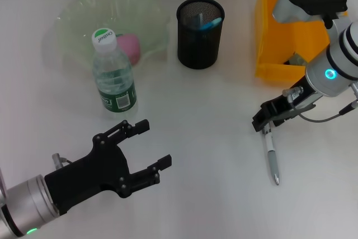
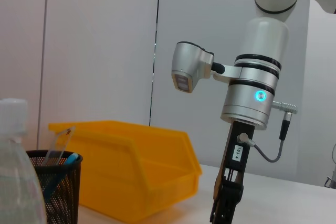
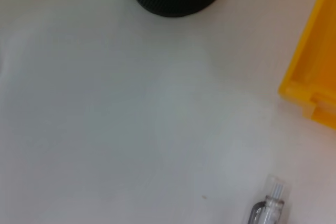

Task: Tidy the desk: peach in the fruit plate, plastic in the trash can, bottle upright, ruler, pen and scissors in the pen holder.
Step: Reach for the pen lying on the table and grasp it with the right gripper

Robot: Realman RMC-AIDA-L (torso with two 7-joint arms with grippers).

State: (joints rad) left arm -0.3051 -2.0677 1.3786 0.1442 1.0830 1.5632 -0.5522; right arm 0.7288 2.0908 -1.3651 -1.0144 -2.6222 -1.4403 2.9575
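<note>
A grey pen [image 1: 272, 159] [image 3: 268, 207] lies flat on the white desk at the right. My right gripper [image 1: 263, 122] [image 2: 224, 205] sits low over the pen's upper end. The black mesh pen holder [image 1: 200, 37] [image 2: 60, 198] holds a clear ruler [image 2: 59, 141] and blue-handled scissors [image 1: 208, 23]. A pink peach [image 1: 128, 46] rests in the green fruit plate [image 1: 72, 23]. Just in front of the plate, the bottle [image 1: 113, 76] stands upright. My left gripper [image 1: 155, 143] hovers open near the front left, empty. The yellow trash can [image 1: 279, 37] stands at the right; I cannot make out the plastic.
The yellow bin's near wall [image 3: 310, 77] is close beside the pen. The desk's back edge meets a white wall. Bare desk [image 1: 212, 138] lies between the two grippers.
</note>
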